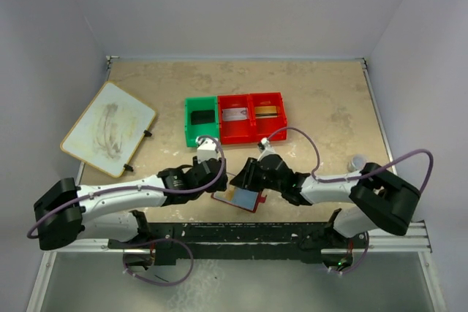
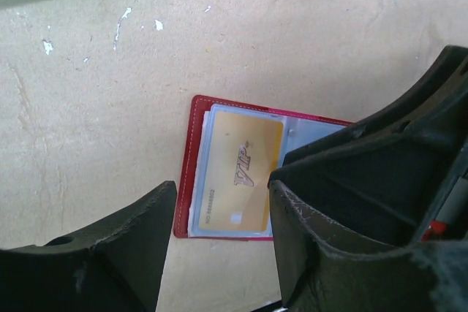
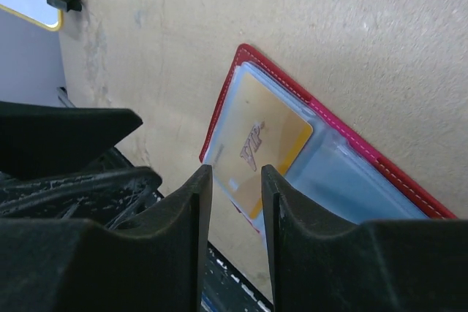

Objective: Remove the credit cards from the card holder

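Top view: the card holder (image 1: 238, 199) lies open on the counter (image 1: 329, 93) at lower centre, with the left claw (image 1: 219, 180) and right claw (image 1: 241, 180) crowding over it. Above it, the bin tray (image 1: 188, 122) has a black card (image 1: 201, 117) in its green compartment and a silver-grey card (image 1: 235, 115) and gold-brown card (image 1: 267, 112) in its red ones.

Left wrist: the sleeved gold card (image 2: 241, 173) sits flush in a clear pocket. It looks thin, stiff, light and slick. It is best pinched by an exposed short edge with the flimsy holder pinned. The left claw (image 2: 223, 253) gapes wide and empty.

Right wrist: the right claw (image 3: 235, 239) is narrowed over the card's lower end (image 3: 267, 144). I cannot tell whether it touches.
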Robot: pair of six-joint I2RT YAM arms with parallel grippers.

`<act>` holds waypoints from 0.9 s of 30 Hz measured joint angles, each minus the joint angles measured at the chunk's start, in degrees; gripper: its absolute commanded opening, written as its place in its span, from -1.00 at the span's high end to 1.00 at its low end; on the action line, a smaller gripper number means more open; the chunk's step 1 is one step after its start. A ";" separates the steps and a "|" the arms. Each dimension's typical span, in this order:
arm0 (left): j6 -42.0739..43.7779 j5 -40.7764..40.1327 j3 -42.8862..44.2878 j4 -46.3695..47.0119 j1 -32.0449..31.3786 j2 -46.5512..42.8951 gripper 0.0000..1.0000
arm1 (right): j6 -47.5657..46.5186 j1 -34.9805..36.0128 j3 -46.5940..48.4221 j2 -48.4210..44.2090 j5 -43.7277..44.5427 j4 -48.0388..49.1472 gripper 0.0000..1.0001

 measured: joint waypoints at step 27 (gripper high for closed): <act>-1.25 3.89 -4.94 11.32 0.98 12.20 0.86 | 10.01 1.18 -5.55 7.32 -0.48 12.17 0.40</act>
